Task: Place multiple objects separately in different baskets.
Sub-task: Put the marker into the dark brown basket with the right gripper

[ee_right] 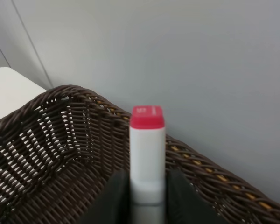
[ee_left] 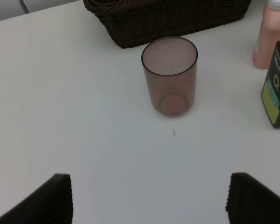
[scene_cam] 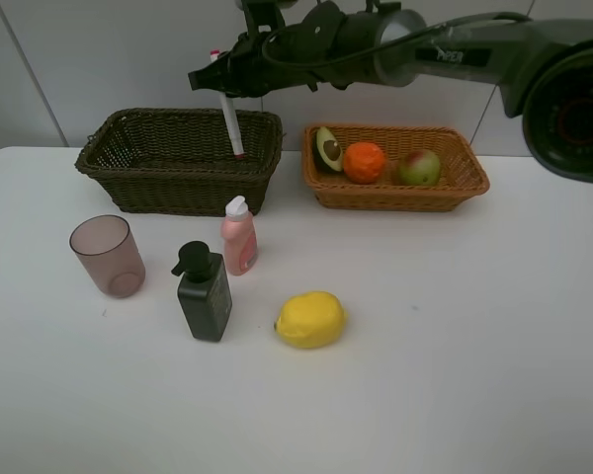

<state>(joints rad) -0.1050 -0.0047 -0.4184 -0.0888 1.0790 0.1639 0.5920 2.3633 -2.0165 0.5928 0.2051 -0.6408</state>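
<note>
High view, right gripper [scene_cam: 224,81] clamped on marker [scene_cam: 233,126] over dark basket [scene_cam: 128,163], avocado [scene_cam: 327,148], orange [scene_cam: 364,162], mango [scene_cam: 418,167] in tan basket [scene_cam: 471,178], lemon [scene_cam: 310,319] on table [scene_cam: 455,326], left wrist, left gripper [ee_left: 149,179] jaws wide apart, cup [ee_left: 169,77] upright beyond, right wrist, marker pinched between fingers [ee_right: 109,200] above dark basket

The right arm [scene_cam: 425,49] is reaching in from the right, stretching leftward high above the back edge of the desk [scene_cam: 455,326]. The right gripper [scene_cam: 224,83] is pinching the white pink-tipped marker [scene_cam: 233,123] between closed jaws, dangling it nearly upright. The left gripper [ee_left: 149,182] is hovering over the desk near its left edge, fingers [ee_left: 56,196] spread wide, gripping nothing.
</note>
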